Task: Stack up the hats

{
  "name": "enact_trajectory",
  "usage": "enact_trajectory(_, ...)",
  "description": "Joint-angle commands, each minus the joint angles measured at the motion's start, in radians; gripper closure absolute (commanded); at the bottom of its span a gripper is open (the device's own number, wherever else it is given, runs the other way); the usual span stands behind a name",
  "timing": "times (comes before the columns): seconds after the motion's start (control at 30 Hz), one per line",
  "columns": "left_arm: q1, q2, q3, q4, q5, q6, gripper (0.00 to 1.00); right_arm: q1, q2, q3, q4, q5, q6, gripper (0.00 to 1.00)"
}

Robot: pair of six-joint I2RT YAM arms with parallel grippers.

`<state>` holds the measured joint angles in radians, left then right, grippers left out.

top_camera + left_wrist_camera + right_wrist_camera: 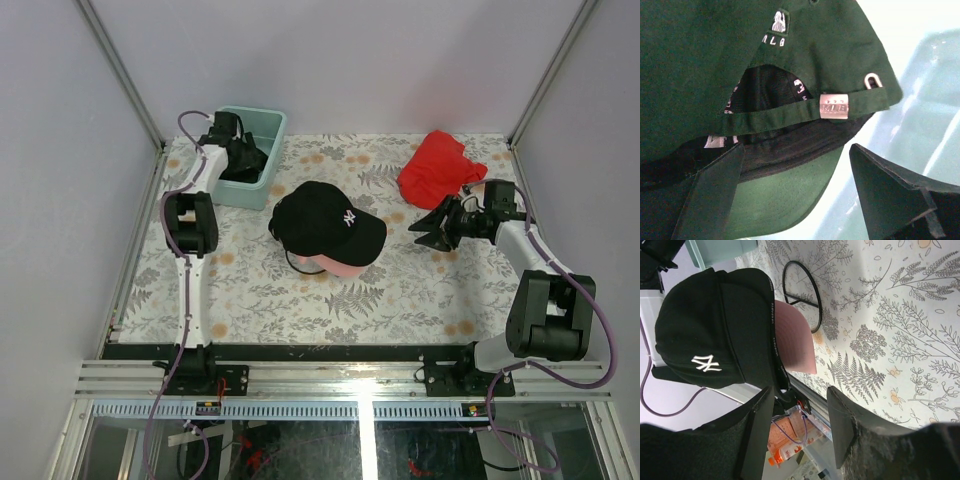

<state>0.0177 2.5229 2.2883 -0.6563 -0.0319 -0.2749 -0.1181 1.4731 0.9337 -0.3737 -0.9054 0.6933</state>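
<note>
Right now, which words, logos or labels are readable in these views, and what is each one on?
"NY", an interlocked white monogram: front of the black cap.
"MLB", white embroidery under a small figure logo: back of the dark green cap.
"MLB", stamped: metal buckle on that cap's strap.
Too small to read: the white print on the inner tape of the dark green cap, and the lettering along the black cap's edge band.
</note>
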Motion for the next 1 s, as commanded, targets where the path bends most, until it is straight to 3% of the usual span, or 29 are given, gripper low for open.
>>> enact_trajectory(0.0,-0.011,0.054,0.072,-0.072,-0.027,-0.008,0.13,-0.002,0.003,0.058,-0.010,0.006,0.007,0.46)
enact_trajectory(0.27,-0.035,0.121,0.109,-0.155,-0.106,0.028,0.09,-0.002,0.018,0.062,-0.017,0.000,-0.002,0.46)
enact_trajectory(0.37,-0.034,0.145,0.124,-0.185,-0.107,0.022,0.13,-0.002,0.017,0.066,-0.027,-0.002,-0.012,0.46)
enact_trajectory(0.4,-0.034,0.147,0.122,-0.188,-0.107,0.021,0.16,-0.002,0.017,0.066,-0.028,-0.005,-0.013,0.46)
enact_trajectory(0.43,-0.034,0.145,0.116,-0.190,-0.108,0.018,0.26,-0.002,0.015,0.066,-0.027,-0.007,-0.013,0.46)
enact_trajectory(0.53,-0.034,0.140,0.095,-0.192,-0.112,0.013,0.66,-0.002,0.011,0.072,-0.031,-0.012,-0.014,0.46)
enact_trajectory(0.67,-0.031,0.111,0.073,-0.197,-0.081,0.004,0.95,-0.001,0.002,0.083,-0.040,-0.015,-0.017,0.46)
enact_trajectory(0.7,-0.028,0.091,0.066,-0.195,-0.064,-0.003,1.00,-0.001,0.000,0.085,-0.042,-0.017,-0.019,0.46)
enact_trajectory(0.97,-0.003,-0.238,-0.093,-0.061,0.151,-0.127,1.00,-0.002,-0.001,0.116,-0.055,-0.025,-0.040,0.47)
